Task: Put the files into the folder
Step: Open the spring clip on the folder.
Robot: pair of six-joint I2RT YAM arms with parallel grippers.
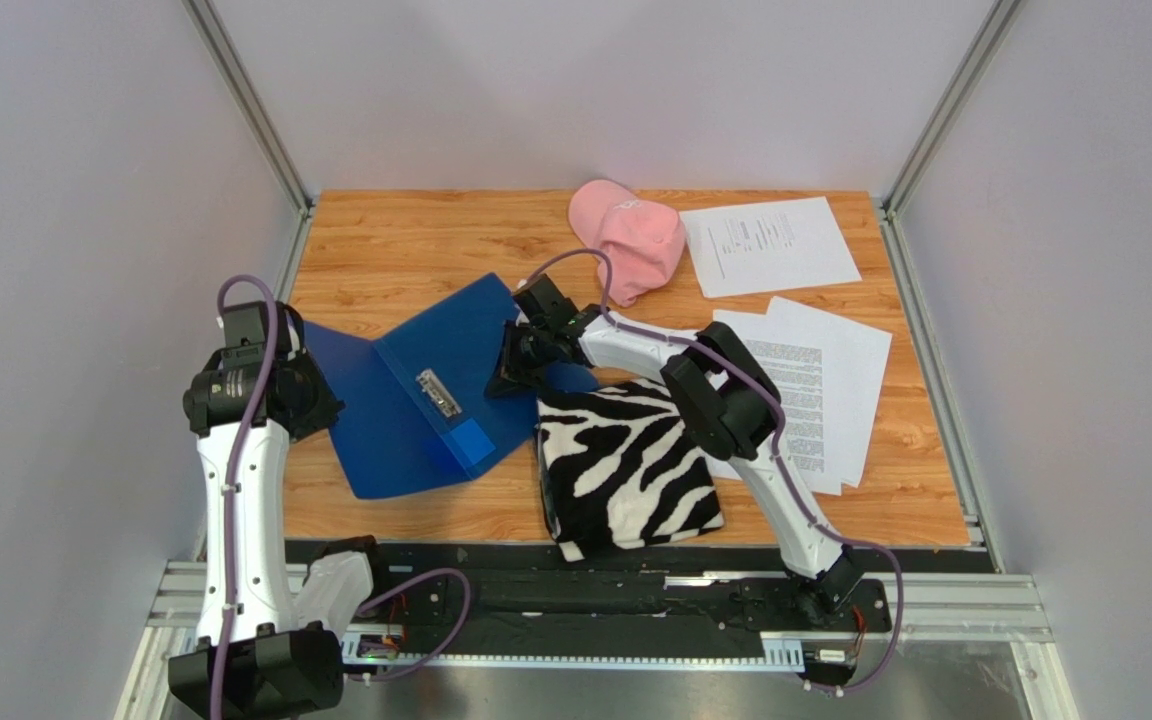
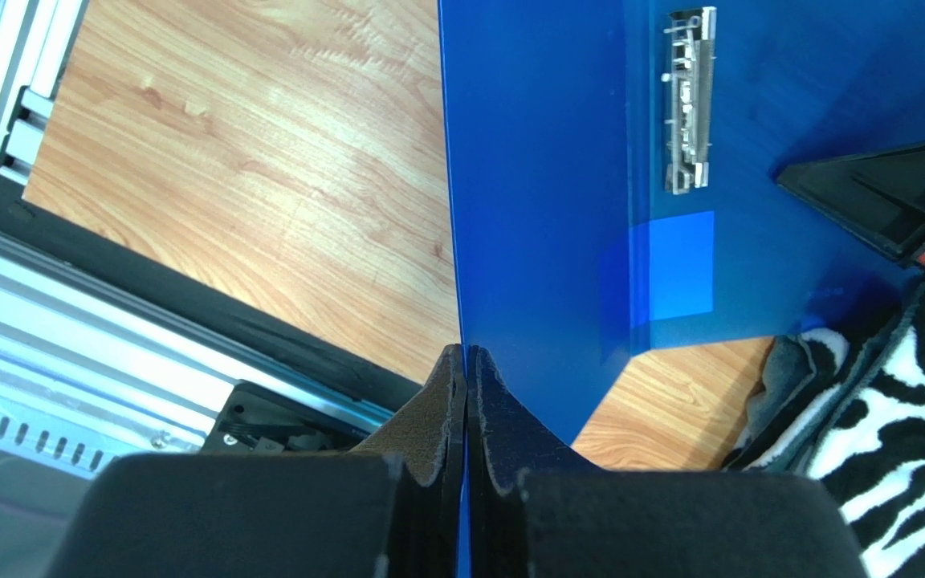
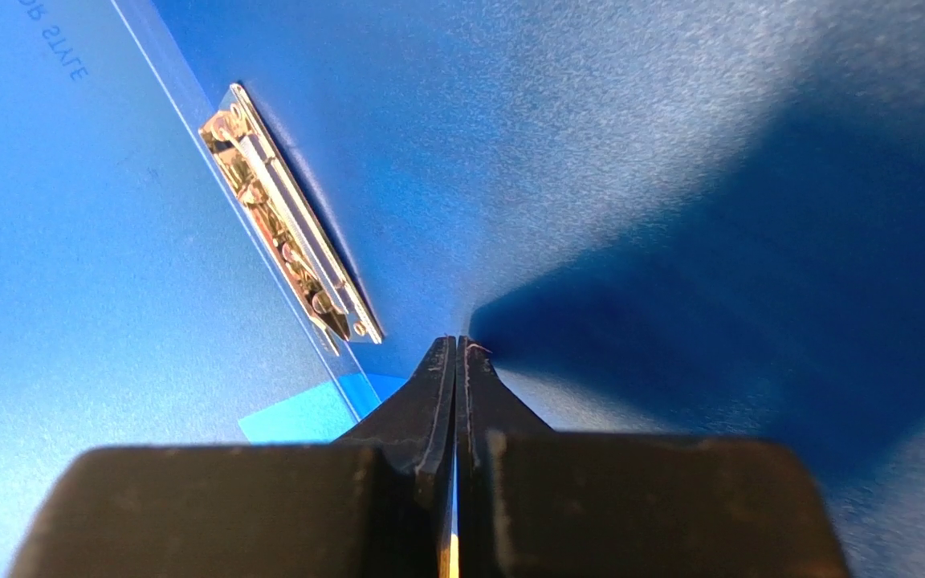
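— Where does the job stand?

— Early. The folder (image 1: 402, 398) lies open on the left half of the counter (image 1: 387, 240), its metal clip (image 1: 438, 395) facing up, and there is no paper in it. The files (image 1: 815, 390) lie in a loose overlapping pile on the right side, well apart from the folder. One more printed sheet (image 1: 770, 245) lies at the far right corner.

— And the arms?

— Both are busy with the folder. The left gripper (image 2: 465, 355) has its fingers clenched on the edge of the left-hand cover, which stands tilted up off the wood. The right gripper (image 3: 455, 349) is pressed tight too, and its empty fingertips rest on the inner face of the opposite cover near the clip.

— Anything between the folder and the paper?

— A zebra-striped cloth (image 1: 627, 465) just beside the folder's near right corner, and a pink cap (image 1: 627, 233) at the back. Neither belongs in it.

— So what is left?

— Nearly everything, I'd say. The opening looks done. One arm must fetch the sheets across the cloth and lay them inside, and then the cover has to be shut.
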